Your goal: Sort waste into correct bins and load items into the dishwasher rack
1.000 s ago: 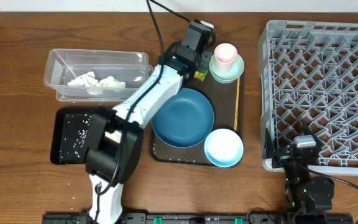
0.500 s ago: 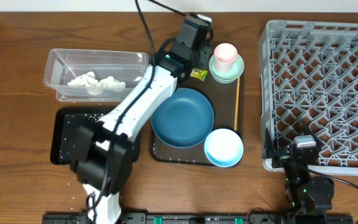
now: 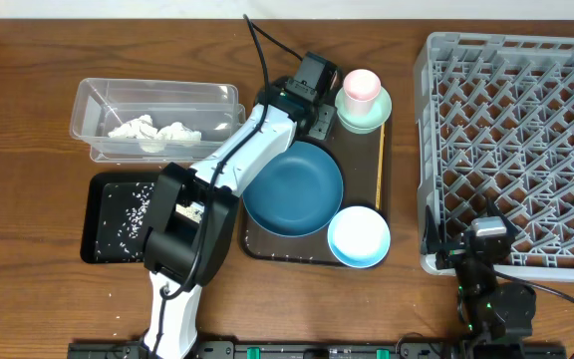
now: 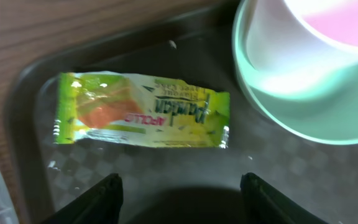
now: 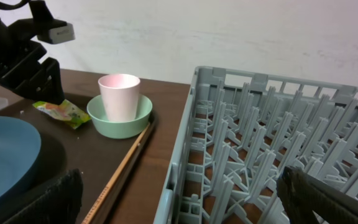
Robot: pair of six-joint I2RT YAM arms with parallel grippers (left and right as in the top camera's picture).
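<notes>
We are holding our left gripper [image 4: 182, 199] wide apart, the wrapper [image 4: 142, 118] lying just ahead of its fingers [image 4: 104, 198]. Our right gripper [image 5: 191, 199] is gaping wide, rack [image 5: 260, 143] ahead.

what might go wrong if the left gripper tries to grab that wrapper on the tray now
The wrapper lies flat on the brown tray, so the open left gripper may slide over it or only pinch an edge. It also sits close to the mint green dish holding the pink cup; a finger could nudge the dish and tip the cup.
</notes>
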